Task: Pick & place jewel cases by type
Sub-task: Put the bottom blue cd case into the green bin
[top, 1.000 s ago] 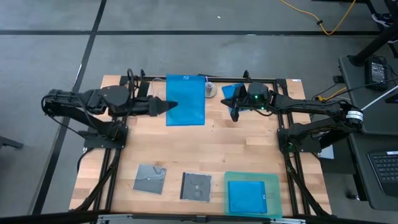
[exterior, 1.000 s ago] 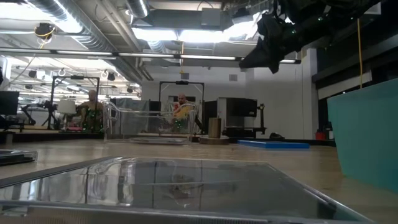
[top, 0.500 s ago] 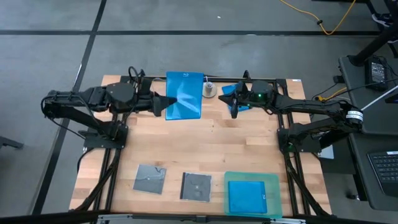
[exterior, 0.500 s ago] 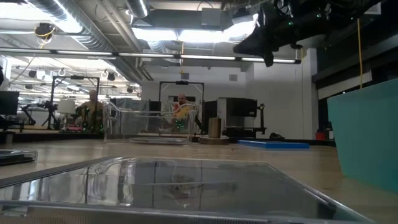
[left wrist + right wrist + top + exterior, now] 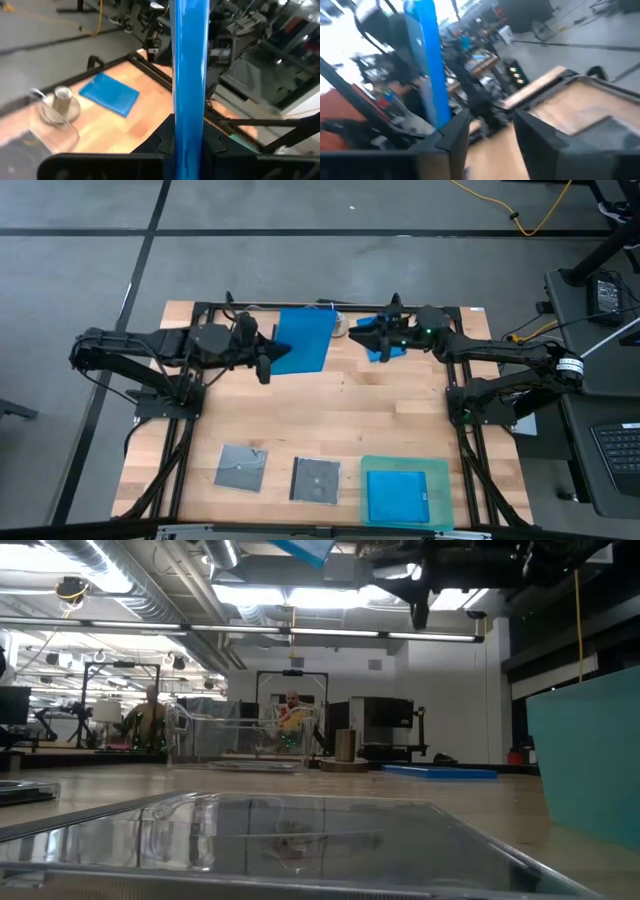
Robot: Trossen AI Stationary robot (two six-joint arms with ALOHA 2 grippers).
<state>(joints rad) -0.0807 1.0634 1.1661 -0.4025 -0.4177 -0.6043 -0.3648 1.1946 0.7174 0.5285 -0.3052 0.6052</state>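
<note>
Blue case point(image 5: 305, 340) newly tilted, edge-up.

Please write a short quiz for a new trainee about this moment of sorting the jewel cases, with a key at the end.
1. Choose one: what does the left gripper grip above the table?
A. a grey-black case
B. a blue case
C. the teal tray
2. True or false: the teal tray holds one blue case.
3. How many grey-black cases lie on the bare wood beside the tray?

Key
1. B: the held blue case is clamped edge-on between the gripper's fingers.
2. True: the blue case in the tray is the only one there.
3. Two: the first grey-black case and the second grey-black case.
</note>
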